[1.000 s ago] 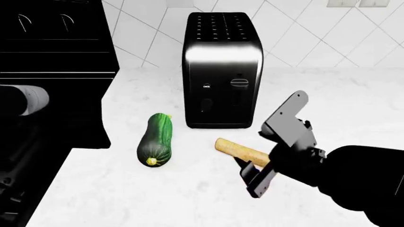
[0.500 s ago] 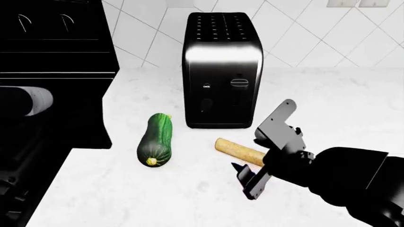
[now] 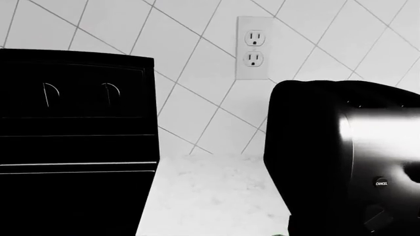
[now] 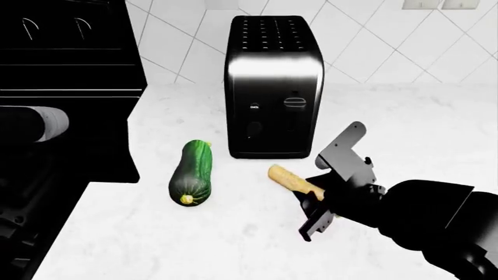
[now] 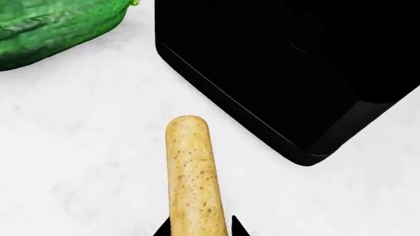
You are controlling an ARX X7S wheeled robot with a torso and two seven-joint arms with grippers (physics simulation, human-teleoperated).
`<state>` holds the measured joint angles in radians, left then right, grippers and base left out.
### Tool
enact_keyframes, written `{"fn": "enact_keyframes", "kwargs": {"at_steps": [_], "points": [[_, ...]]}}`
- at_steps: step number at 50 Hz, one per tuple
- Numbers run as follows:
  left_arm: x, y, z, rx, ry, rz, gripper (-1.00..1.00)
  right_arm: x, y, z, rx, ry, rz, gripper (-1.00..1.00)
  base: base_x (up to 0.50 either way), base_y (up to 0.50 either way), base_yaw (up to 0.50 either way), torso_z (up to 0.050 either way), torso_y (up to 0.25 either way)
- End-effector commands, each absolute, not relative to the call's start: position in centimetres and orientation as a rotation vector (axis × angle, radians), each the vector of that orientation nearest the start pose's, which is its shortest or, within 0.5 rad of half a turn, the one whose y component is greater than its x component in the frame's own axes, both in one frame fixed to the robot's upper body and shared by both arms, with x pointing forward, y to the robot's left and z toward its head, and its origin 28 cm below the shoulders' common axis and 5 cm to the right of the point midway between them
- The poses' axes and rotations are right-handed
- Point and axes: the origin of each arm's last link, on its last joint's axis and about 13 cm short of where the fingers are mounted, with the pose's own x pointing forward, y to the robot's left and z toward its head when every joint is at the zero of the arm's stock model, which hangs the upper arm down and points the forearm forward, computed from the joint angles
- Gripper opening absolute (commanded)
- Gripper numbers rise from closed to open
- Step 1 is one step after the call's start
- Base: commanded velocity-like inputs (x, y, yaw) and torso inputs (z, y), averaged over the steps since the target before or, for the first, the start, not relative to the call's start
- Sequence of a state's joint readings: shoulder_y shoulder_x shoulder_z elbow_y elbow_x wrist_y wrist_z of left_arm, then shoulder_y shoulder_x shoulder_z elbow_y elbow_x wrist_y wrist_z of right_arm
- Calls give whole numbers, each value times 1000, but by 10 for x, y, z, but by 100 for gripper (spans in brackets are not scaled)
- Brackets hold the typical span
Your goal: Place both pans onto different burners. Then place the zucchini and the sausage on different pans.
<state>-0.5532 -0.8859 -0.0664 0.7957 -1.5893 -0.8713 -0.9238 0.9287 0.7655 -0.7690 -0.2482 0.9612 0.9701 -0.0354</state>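
Observation:
The tan sausage (image 4: 290,179) lies on the white counter in front of the toaster, and my right gripper (image 4: 315,195) is shut on its near end. In the right wrist view the sausage (image 5: 194,172) runs out from between the two black fingertips of the right gripper (image 5: 196,228). The dark green zucchini (image 4: 192,172) lies to the sausage's left, apart from it, and its end shows as the zucchini (image 5: 52,24) in the right wrist view. No pans are in view. No burners can be made out on the black stove (image 4: 70,87). My left gripper does not show.
A tall black and chrome toaster (image 4: 272,87) stands just behind the sausage, close to the right gripper. The stove's dark body fills the left side, with my left arm (image 4: 35,125) over it. A wall outlet (image 3: 255,48) sits on the tiled backsplash.
The right gripper has closed in on the sausage's near end. The sausage's far end has shifted slightly up and to the right. The zucchini has not moved.

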Motion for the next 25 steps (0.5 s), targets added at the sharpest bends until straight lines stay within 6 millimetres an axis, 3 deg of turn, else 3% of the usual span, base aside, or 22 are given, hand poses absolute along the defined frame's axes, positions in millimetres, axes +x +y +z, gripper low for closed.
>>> {"fn": "enact_keyframes", "kwargs": {"at_steps": [1, 8, 14, 25], "points": [[176, 261, 249, -13, -28, -52, 100, 273, -148, 162, -388, 548, 672, -100, 0, 0, 0, 0, 0], [176, 261, 247, -15, -27, -51, 100, 267, -146, 168, -387, 515, 679, -100, 0, 0, 0, 0, 0], [175, 262, 247, -17, -29, -49, 100, 259, -145, 189, -373, 400, 645, -100, 0, 0, 0, 0, 0], [176, 261, 247, -16, -27, -49, 100, 222, -138, 214, -368, 256, 593, -100, 0, 0, 0, 0, 0]]}}
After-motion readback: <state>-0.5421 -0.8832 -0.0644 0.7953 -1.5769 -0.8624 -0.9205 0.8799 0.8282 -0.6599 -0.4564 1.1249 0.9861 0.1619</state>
